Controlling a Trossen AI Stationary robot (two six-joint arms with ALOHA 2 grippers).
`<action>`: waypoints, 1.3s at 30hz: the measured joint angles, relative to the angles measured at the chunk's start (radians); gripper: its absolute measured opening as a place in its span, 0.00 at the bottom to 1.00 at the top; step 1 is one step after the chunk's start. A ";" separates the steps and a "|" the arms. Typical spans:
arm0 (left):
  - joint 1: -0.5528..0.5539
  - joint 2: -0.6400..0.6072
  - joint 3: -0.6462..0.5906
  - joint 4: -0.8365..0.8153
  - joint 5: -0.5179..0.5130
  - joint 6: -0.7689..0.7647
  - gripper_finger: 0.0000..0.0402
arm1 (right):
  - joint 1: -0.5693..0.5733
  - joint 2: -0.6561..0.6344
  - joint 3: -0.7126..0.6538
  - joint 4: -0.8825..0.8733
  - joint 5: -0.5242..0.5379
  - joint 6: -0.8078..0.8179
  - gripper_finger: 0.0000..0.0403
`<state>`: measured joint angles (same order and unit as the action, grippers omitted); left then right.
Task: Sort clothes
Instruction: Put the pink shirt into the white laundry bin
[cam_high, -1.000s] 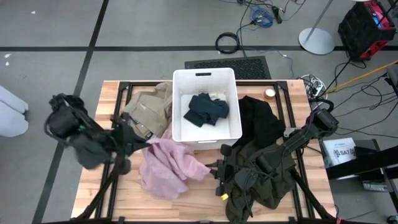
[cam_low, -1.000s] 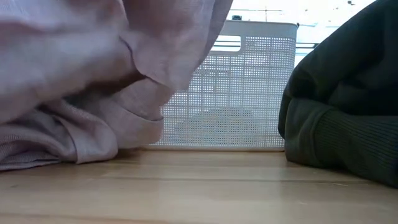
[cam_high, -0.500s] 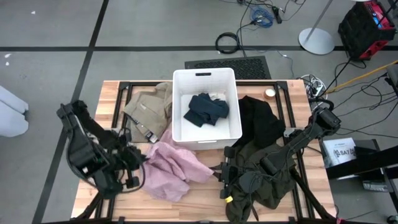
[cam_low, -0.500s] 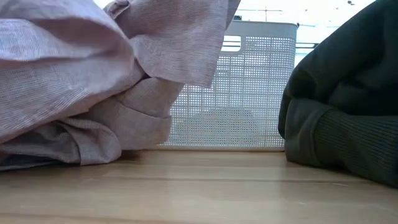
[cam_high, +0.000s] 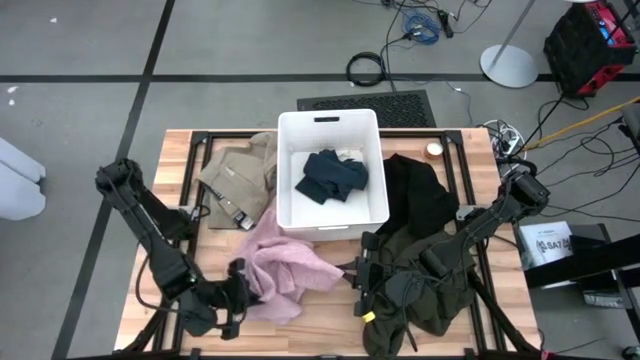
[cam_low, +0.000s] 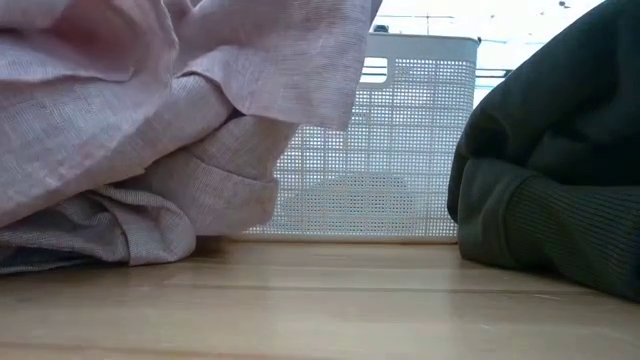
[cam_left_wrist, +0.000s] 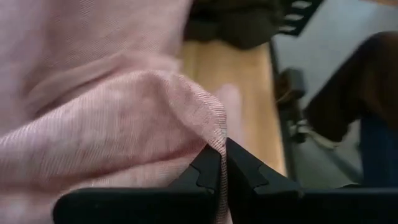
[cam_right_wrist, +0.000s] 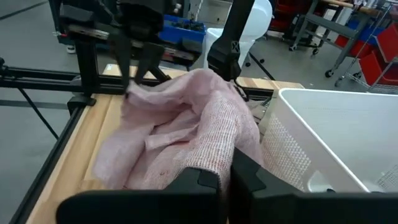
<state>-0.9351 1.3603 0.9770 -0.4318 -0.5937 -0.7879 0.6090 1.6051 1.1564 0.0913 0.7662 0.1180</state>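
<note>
Tabletop (cam_high: 320, 318): both claws clamped on pink garment (cam_high: 282, 270) edges.

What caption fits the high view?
Both grippers pinch the pink garment in front of the white bin.

Grey floor (cam_high: 80, 60) with dark tape lines (cam_high: 155, 45), black floor vent grille (cam_high: 365, 102), coiled cables (cam_high: 366, 68), round white stand base (cam_high: 508, 66), red-black case (cam_high: 590, 35), wooden slat surface (cam_high: 330, 315).
</note>
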 joint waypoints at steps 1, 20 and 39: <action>0.004 0.001 -0.010 0.049 0.003 0.036 0.04 | 0.000 0.000 0.000 -0.002 -0.001 -0.002 0.00; 0.146 0.025 0.001 0.495 -0.009 0.517 0.36 | -0.025 0.000 0.000 -0.073 -0.014 0.029 0.00; -0.072 0.027 0.231 0.561 -0.140 0.967 0.77 | -0.032 0.001 0.000 -0.188 -0.041 0.143 0.00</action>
<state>-1.0075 1.3869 1.2083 0.1290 -0.7338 0.1792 0.5770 1.6062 1.1564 -0.0972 0.7254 0.2611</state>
